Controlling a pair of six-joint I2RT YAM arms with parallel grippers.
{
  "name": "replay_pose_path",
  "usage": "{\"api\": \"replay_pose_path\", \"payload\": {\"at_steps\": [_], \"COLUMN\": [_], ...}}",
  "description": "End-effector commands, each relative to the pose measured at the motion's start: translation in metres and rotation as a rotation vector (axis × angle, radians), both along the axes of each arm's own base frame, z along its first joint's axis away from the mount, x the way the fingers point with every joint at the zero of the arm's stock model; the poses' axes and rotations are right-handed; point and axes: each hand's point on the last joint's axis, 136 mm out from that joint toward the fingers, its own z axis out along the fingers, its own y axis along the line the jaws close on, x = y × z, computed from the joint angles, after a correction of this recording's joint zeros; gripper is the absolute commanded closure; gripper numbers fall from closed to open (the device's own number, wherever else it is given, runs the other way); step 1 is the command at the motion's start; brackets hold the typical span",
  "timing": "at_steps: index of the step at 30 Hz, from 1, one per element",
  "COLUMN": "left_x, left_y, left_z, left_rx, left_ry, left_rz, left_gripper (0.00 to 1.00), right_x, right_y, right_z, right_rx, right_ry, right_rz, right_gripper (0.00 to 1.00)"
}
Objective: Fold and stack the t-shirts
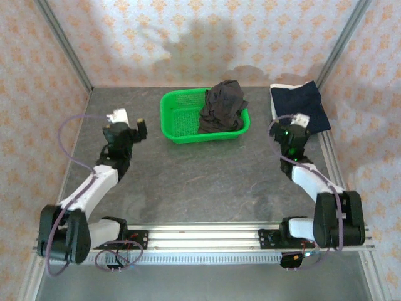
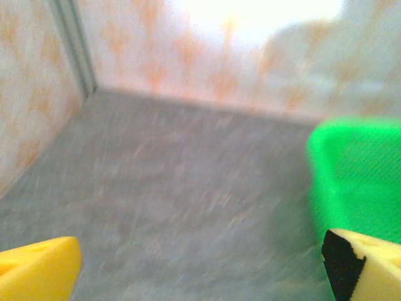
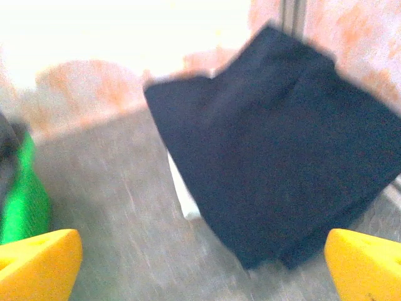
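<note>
Both arms reach forward, jaws spread and empty; I see the left arm [image 1: 94, 182] mid-left, the right arm [image 1: 310, 179] near the folded navy blue cloth t-shirt [image 1: 301, 100].

Green mesh basket [image 1: 182, 116] upright on grey mottled table [image 1: 200, 182], toward the back, about midway across, well apart from both side walls. Pale papered walls [image 1: 188, 37] with orange pattern on three sides. Metal posts [image 1: 64, 44] slanting up from the two back corners. Ribbed aluminium rail [image 1: 207, 235] along the near edge. Blurred in left wrist view: basket corner at right, wall corner at upper left.
</note>
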Motion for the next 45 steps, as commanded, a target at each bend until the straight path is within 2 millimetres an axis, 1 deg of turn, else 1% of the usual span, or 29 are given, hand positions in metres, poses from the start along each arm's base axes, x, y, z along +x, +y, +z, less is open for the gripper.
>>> {"api": "replay_pose_path", "payload": {"at_steps": [1,2,3,4,5,6,7,9,10,12,16,20,22,25,28,30,31,33,37,41,45], "left_x": [-0.021,-0.021,-0.019,-0.018,-0.020,-0.023,-0.029,-0.037,-0.039,-0.042,-0.049,-0.056,-0.053,-0.044,-0.037,-0.036,-0.032,-0.022,-0.001,0.013,0.030], "left_y": [-0.012,-0.019,-0.035,-0.051,-0.068,-0.089,-0.112,-0.149,-0.166,-0.194,-0.232,-0.263,-0.272,-0.278,-0.285,-0.293,-0.295,-0.295,-0.295,-0.300,-0.299], "left_z": [0.003,0.007,0.016,0.022,0.028,0.031,0.030,0.019,0.009,-0.007,-0.038,-0.057,-0.069,-0.087,-0.102,-0.106,-0.106,-0.118,-0.125,-0.124,-0.127], "left_rx": [-0.259,-0.280,-0.293,-0.290,-0.255,-0.170,-0.061,0.107,0.156,0.224,0.396,0.516,0.581,0.624,0.650,0.646,0.650,0.682,0.740,0.752,0.771], "left_ry": [0.122,0.135,0.130,0.123,0.124,0.143,0.183,0.277,0.327,0.399,0.523,0.593,0.632,0.727,0.789,0.800,0.788,0.805,0.816,0.814,0.796], "left_rz": [0.023,-0.014,-0.112,-0.201,-0.280,-0.369,-0.448,-0.583,-0.650,-0.775,-0.954,-1.110,-1.144,-1.159,-1.180,-1.209,-1.206,-1.180,-1.132,-1.119,-1.095], "left_gripper": [0.00,0.00,0.00,0.00,0.00,0.00,0.00,0.00,0.00,0.00,0.00,0.00,0.00,0.00,0.00,0.00,0.00,0.00,0.01,0.03,0.08], "right_x": [-0.032,-0.027,-0.019,-0.017,-0.017,-0.018,-0.020,-0.025,-0.028,-0.035,-0.046,-0.054,-0.056,-0.060,-0.061,-0.061,-0.062,-0.063,-0.064,-0.065,-0.065], "right_y": [-0.028,-0.016,0.006,0.020,0.029,0.036,0.039,0.041,0.039,0.034,0.024,0.010,0.005,-0.003,-0.004,-0.004,-0.005,-0.006,-0.007,-0.008,-0.008], "right_z": [-0.017,-0.018,-0.016,-0.015,-0.015,-0.016,-0.018,-0.021,-0.024,-0.031,-0.037,-0.046,-0.050,-0.055,-0.058,-0.060,-0.061,-0.061,-0.064,-0.065,-0.067], "right_rx": [0.198,0.223,0.237,0.255,0.271,0.290,0.304,0.311,0.305,0.283,0.230,0.229,0.221,0.189,0.185,0.185,0.183,0.179,0.173,0.171,0.167], "right_ry": [0.151,0.175,0.194,0.213,0.237,0.260,0.282,0.322,0.351,0.416,0.496,0.521,0.534,0.557,0.563,0.559,0.561,0.563,0.566,0.563,0.564], "right_rz": [-0.277,-0.181,-0.027,0.056,0.099,0.133,0.145,0.145,0.131,0.109,0.070,0.020,0.008,-0.020,-0.019,-0.020,-0.022,-0.027,-0.031,-0.032,-0.034], "right_gripper": [0.00,0.00,0.01,0.01,0.01,0.01,0.01,0.01,0.01,0.01,0.01,0.01,0.01,0.01,0.00,0.01,0.01,0.01,0.01,0.01,0.00]}}
